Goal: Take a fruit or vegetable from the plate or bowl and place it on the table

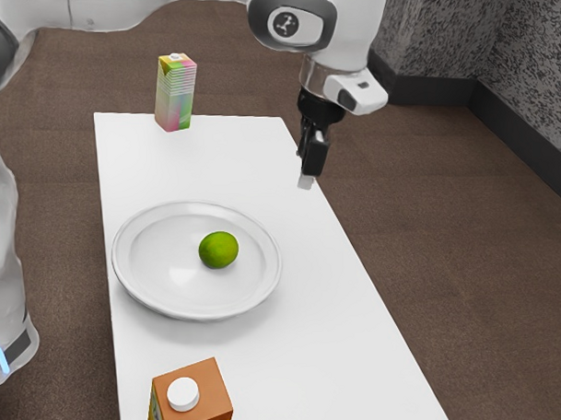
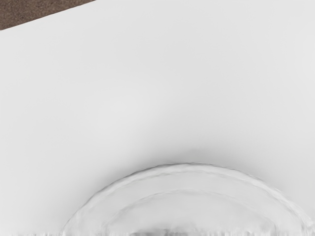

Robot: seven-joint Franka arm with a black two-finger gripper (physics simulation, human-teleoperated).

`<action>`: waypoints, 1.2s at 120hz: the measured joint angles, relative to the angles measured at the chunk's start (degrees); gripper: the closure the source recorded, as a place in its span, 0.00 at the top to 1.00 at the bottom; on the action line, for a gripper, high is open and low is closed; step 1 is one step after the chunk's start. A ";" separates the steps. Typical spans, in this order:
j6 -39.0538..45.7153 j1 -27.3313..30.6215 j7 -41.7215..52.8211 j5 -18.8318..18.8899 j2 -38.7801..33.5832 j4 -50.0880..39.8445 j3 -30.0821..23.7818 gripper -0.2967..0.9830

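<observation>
In the exterior view, a white table (image 1: 331, 328) stands on a brown floor (image 1: 428, 214), and a round white plate (image 1: 141, 293) rests on it, toward the table's long edge on the exterior view's left. The task's thing, a round green fruit that looks like a lime (image 1: 218, 250), lies inside the plate, a little off its middle toward the exterior view's right, apart from the rim. The white arm (image 1: 117, 8) comes in from the exterior view's upper left, and the black gripper (image 1: 307, 179) hangs from it, pointing down, well apart from the lime and higher than the plate. Whether the gripper stands wide or narrow, I cannot tell from here. At the table's far end a tall carton (image 1: 174, 96) in pink, green and white stands upright. At the near end stands another carton (image 1: 195, 397), with an orange-brown top, a round white cap (image 1: 183, 394) and some yellow lower down; it is partly cut off by the picture's lower edge. Grey speckled walls (image 1: 440, 29) with a dark skirting (image 1: 433, 89) rise behind, at the exterior view's upper right. In the wrist view, the plate's curved rim arches over a shallow inner ring, with a soft shadow on the table just beside it. Past the table's straight edge, a corner of brown floor is visible.
</observation>
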 joint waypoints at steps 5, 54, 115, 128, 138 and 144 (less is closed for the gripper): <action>1.08 -0.82 0.02 -0.43 -1.49 -3.91 -0.96 0.77; 8.77 0.61 0.36 -2.87 -7.69 -16.82 -6.90 0.77; 16.61 0.68 1.02 -3.24 -16.16 -32.60 -4.32 0.77; 19.29 0.76 1.03 -3.13 -16.70 -35.84 -3.26 0.77; 21.00 0.79 1.03 -3.08 -18.50 -38.42 -2.86 0.77; 22.04 0.81 1.03 -3.09 -19.72 -40.24 -2.69 0.77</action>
